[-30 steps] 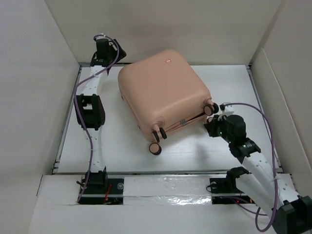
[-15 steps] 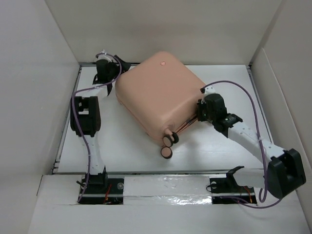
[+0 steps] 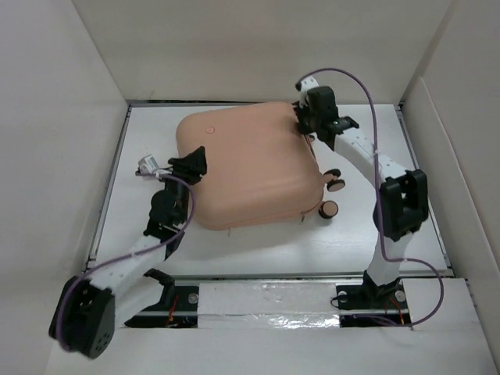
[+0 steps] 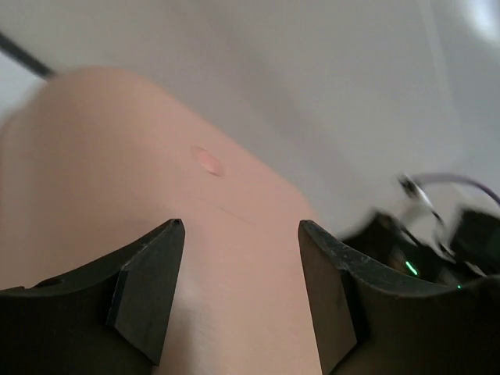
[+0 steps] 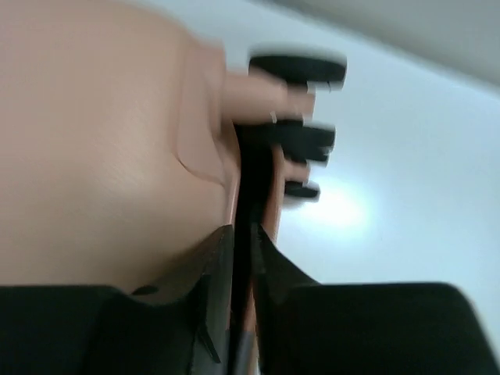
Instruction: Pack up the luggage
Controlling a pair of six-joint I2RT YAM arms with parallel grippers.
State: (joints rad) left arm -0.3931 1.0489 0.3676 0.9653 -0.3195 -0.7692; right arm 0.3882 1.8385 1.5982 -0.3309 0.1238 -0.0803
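The peach-pink luggage (image 3: 250, 168) lies flat and closed on the white table, logo dot (image 3: 208, 130) up and caster wheels (image 3: 336, 184) to the right. My left gripper (image 3: 195, 164) is open at its left edge. In the left wrist view the open gripper (image 4: 241, 226) frames the shell (image 4: 156, 117) without holding it. My right gripper (image 3: 307, 129) is at the back right corner. In the right wrist view this gripper (image 5: 242, 231) is closed along the dark seam (image 5: 251, 164), with the shell's edge between the jaws. The blurred wheels (image 5: 308, 137) lie just beyond.
White walls (image 3: 258, 47) box in the table on the left, back and right. Bare table surface (image 3: 391, 226) shows right of and in front of the luggage. The arm bases sit at the near edge (image 3: 266, 301).
The luggage has swung round, its wheels going from front to right. My right gripper has travelled along the seam to the back right corner. My left arm has come from the back left to the left edge.
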